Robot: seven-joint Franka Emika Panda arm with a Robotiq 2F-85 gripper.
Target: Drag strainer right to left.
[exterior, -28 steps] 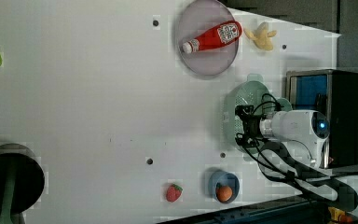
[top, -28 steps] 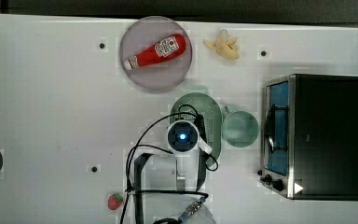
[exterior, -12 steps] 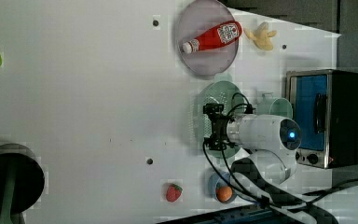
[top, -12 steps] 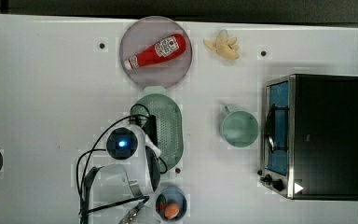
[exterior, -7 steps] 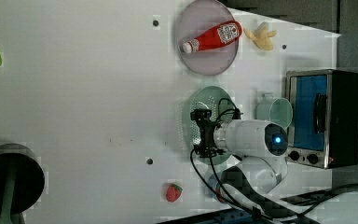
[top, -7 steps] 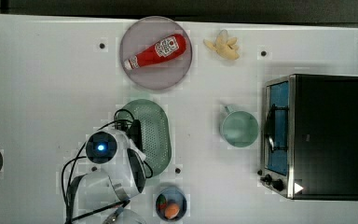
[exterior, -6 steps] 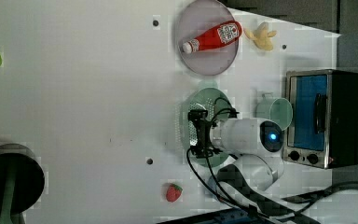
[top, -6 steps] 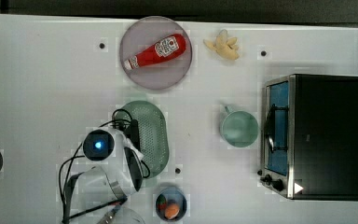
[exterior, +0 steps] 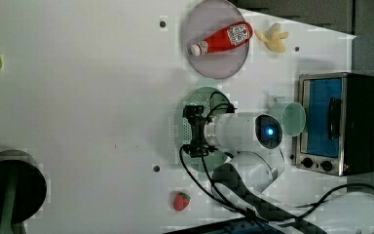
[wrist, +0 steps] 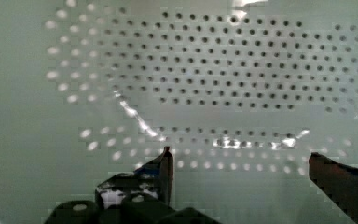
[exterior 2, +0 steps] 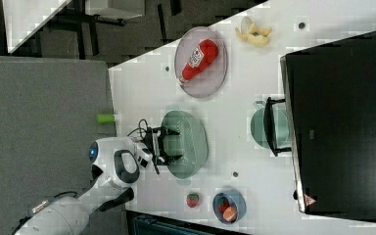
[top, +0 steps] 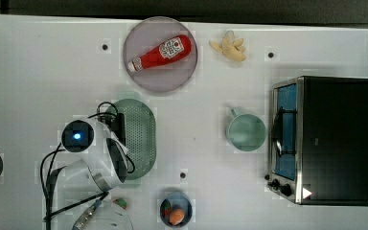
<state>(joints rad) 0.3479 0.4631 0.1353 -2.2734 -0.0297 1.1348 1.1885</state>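
The strainer is a pale mint-green oval colander with small holes, lying on the white table below the grey plate in the top view. My gripper reaches down into the strainer at its end on the top view's left. In the right view the gripper has its two dark fingers spread over the strainer. The wrist view looks into the perforated bowl, with the gripper open and its fingertips wide apart inside it. In the left view the gripper covers part of the strainer.
A round mint mug stands between the strainer and the toaster oven. The grey plate holds a ketchup bottle. A banana, a fruit bowl and a strawberry lie nearby.
The arm and the strainer have slid together toward the top view's left, away from the mug and the toaster oven. The mug has stayed in place.
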